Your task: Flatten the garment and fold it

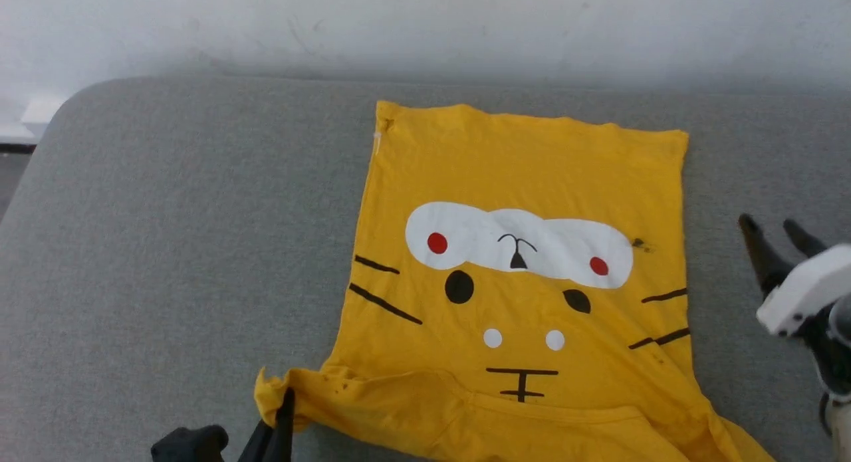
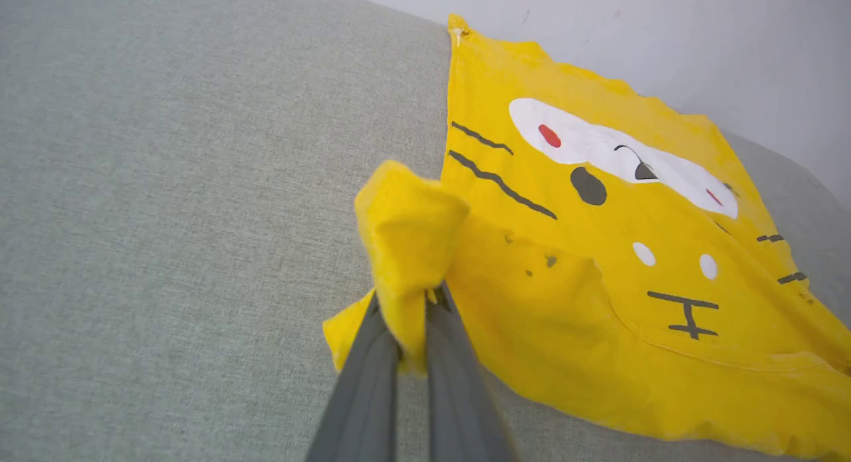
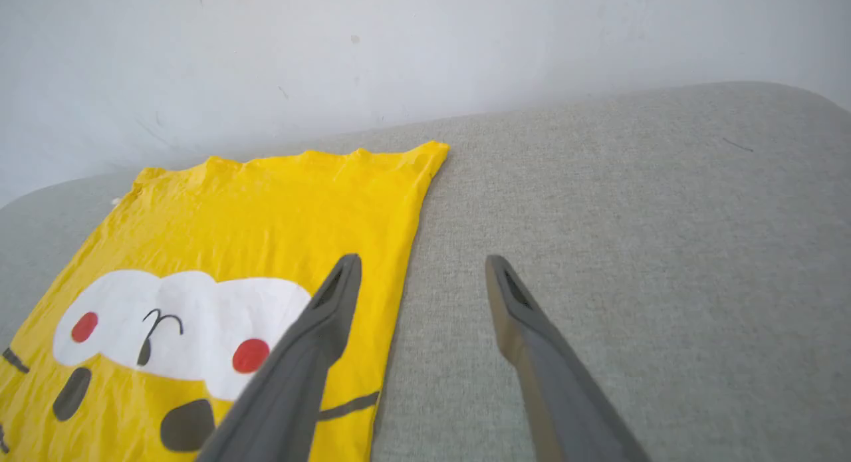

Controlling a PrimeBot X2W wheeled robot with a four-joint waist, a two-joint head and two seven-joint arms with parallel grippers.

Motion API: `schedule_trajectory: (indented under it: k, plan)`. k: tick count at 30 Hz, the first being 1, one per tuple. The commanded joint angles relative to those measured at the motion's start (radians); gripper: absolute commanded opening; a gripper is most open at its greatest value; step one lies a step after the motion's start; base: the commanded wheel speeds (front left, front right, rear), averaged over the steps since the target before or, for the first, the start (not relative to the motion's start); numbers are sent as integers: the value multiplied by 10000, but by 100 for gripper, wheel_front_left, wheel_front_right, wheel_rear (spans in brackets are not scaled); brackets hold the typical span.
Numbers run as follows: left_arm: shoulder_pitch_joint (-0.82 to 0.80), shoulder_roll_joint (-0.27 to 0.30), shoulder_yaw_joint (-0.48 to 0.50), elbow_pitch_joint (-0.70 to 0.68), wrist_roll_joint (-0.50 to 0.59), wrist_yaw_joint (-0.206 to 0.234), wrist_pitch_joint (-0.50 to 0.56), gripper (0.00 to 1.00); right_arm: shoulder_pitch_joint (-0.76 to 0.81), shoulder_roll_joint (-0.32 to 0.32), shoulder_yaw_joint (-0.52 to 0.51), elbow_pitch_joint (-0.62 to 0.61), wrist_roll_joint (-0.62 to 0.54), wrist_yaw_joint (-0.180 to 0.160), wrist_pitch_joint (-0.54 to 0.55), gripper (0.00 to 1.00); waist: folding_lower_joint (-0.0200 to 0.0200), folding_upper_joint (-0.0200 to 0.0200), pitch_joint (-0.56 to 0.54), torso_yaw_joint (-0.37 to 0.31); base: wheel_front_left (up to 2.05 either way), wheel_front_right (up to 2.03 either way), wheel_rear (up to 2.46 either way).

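Note:
The bright yellow garment (image 1: 532,183) lies mostly flat on the grey cushion, print up, hem toward the wall. Its near left sleeve is bunched and lifted, pinched by my left gripper (image 1: 286,399) at the bottom edge of the head view. In the left wrist view that gripper (image 2: 413,299) is shut on the yellow sleeve fold (image 2: 409,223), with the garment (image 2: 618,203) spreading to the right. My right gripper (image 1: 774,226) hovers open off the garment's right side, holding nothing. From the right wrist, the right gripper (image 3: 422,269) stands open over the garment's right edge (image 3: 266,209).
The grey fabric cushion (image 1: 166,249) spreads wide to the left of the garment and continues on the right (image 3: 631,216). A white wall (image 1: 425,23) runs along its far side. The cushion's rounded left corner (image 1: 60,110) drops to the floor.

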Motion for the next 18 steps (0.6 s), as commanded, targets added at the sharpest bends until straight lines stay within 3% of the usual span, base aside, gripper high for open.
schedule_trajectory:
  k: [1,10,18]
  plan:
    - [-304,-111,-75,-97,34,-111,-156,0,-984,-265,-33,833,-8,-7,42,100,-2,0,737,734,0,0,0]
    - [-1187,-458,-473,-2,-41,-539,-692,0,-5164,-1400,22,5057,-148,-7,1554,100,-2,0,1920,1945,0,0,0]
    - [-1826,-741,-871,274,-183,-999,-1069,0,-6986,-1924,263,7168,-1061,-7,3171,100,-2,0,2695,2568,0,0,0]
